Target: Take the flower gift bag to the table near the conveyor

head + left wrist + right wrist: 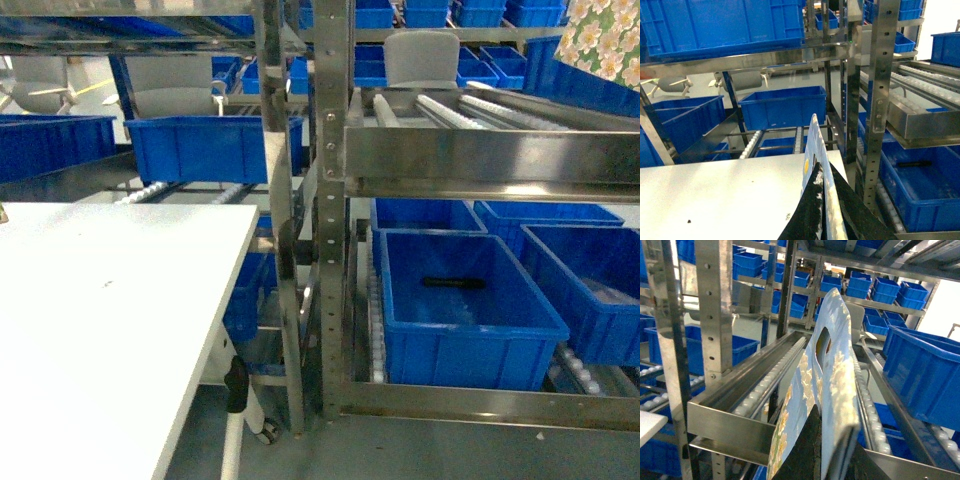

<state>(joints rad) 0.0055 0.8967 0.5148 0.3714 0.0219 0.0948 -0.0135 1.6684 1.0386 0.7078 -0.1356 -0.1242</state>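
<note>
My right gripper (832, 462) is shut on the lower edge of a flower gift bag (835, 350). The bag is blue with pale blossoms and a cut-out handle, and it stands upright over the conveyor (765, 385). Only a corner of this flower gift bag (603, 38) shows at the head view's top right. My left gripper (824, 202) is shut on a thin, flat blue bag (816, 145) with a yellow spot. It is held edge-on above the right edge of the white table (715, 195). The table (100, 320) stands left of the steel conveyor (450, 150). Neither gripper shows in the head view.
Blue bins sit in the rack's lower lanes, and one bin (460, 290) holds a small black object (452, 283). Another bin (205, 145) sits behind the table. A perforated steel post (325, 220) stands between table and rack. More bins (925, 370) line the lanes.
</note>
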